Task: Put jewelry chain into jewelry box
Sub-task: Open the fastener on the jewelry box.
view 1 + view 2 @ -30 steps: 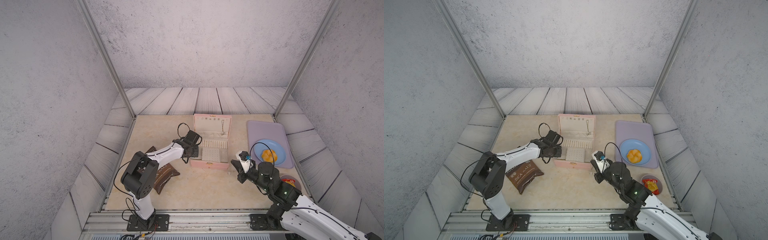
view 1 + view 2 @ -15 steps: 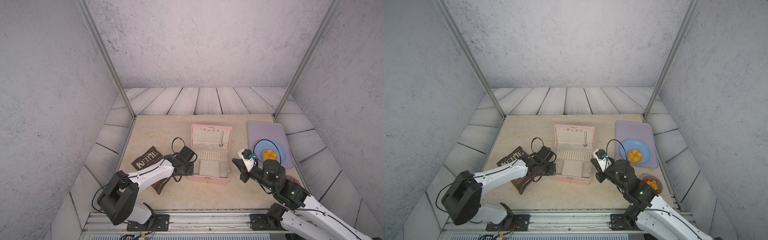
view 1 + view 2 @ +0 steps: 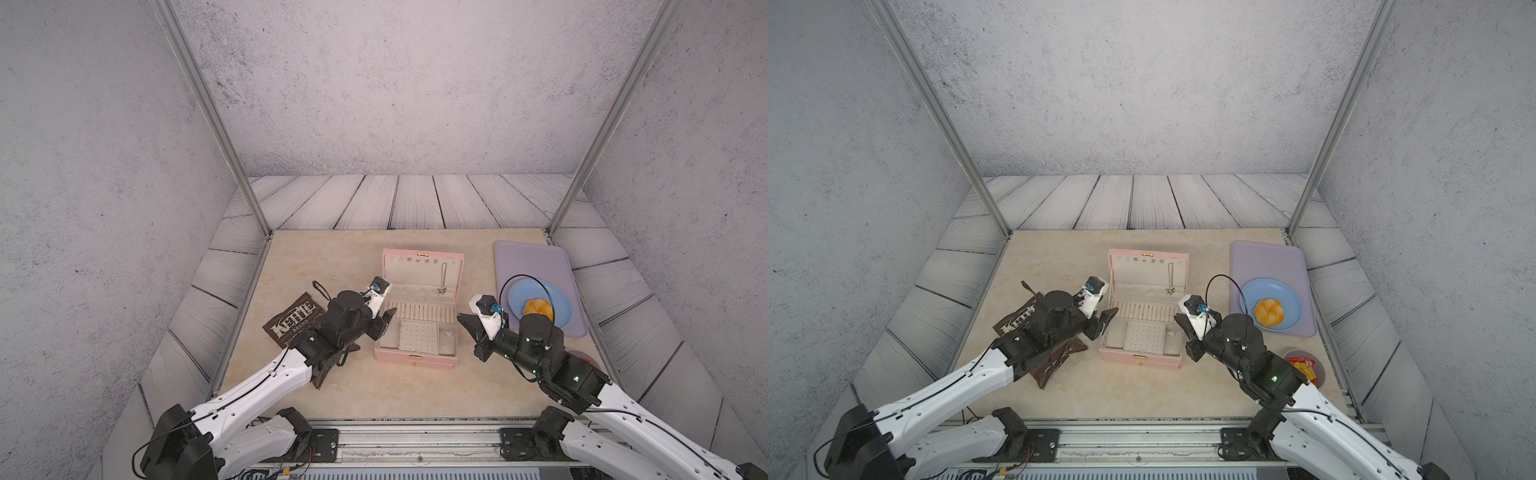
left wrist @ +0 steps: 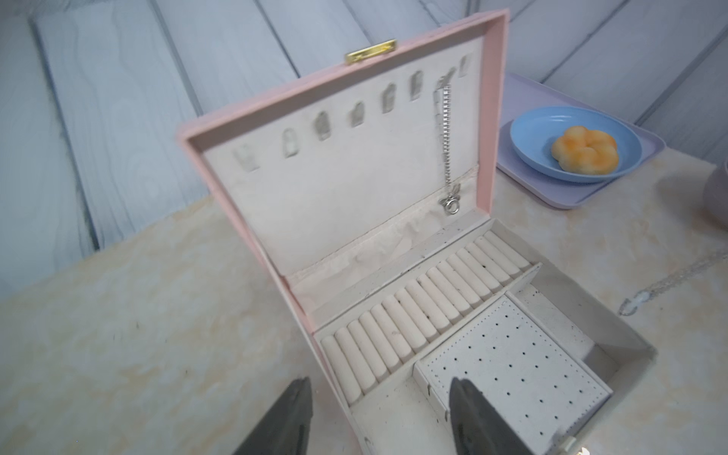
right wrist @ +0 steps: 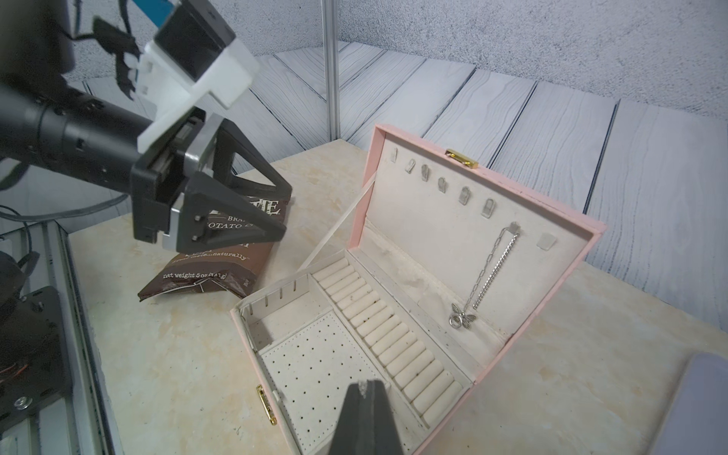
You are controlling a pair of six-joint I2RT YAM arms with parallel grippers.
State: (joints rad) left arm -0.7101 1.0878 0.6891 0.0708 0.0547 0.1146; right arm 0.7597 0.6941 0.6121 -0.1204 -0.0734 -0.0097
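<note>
Left wrist view shows us the left gripper [image 4: 381, 382], clamped a second ago, now spread at the edge of the pale pink hinged jewelry box [image 4: 493, 118]. The thin silvery jewelry chain [image 4: 635, 304] hangs from the right gripper, so loading remains. The right gripper [image 5: 364, 388] is pressed together.

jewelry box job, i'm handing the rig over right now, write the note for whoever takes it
Left hand: open, empty, at the left wall of the jewelry box.
Right hand: shut, a thin silvery strand in its fingertips, by the box's right side.
The box stands open; a charm chain hangs inside its lid.
Jewelry chain: seemingly the thin, blurred silvery strand hanging from the right hand.
Done: box opened.
Left: lay that strand in the box.
</note>
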